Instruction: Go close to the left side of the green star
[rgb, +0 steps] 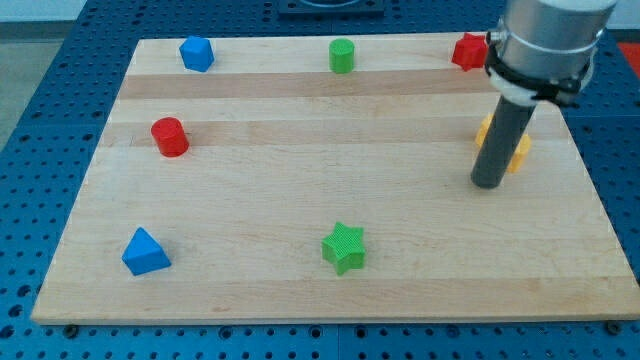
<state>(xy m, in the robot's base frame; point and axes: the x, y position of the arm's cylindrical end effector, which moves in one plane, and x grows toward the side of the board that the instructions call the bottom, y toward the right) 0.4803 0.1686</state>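
Observation:
The green star (344, 248) lies on the wooden board (330, 170) near the view's bottom, a little right of centre. My tip (488, 184) rests on the board at the view's right, far to the right of the star and above it. The rod stands in front of a yellow block (519, 148), partly hiding it, so its shape is unclear.
A blue triangle block (144, 252) lies at the bottom left. A red cylinder (170, 136) sits at the left. A blue block (197, 53), a green cylinder (342, 55) and a red star-like block (468, 51) lie along the top edge.

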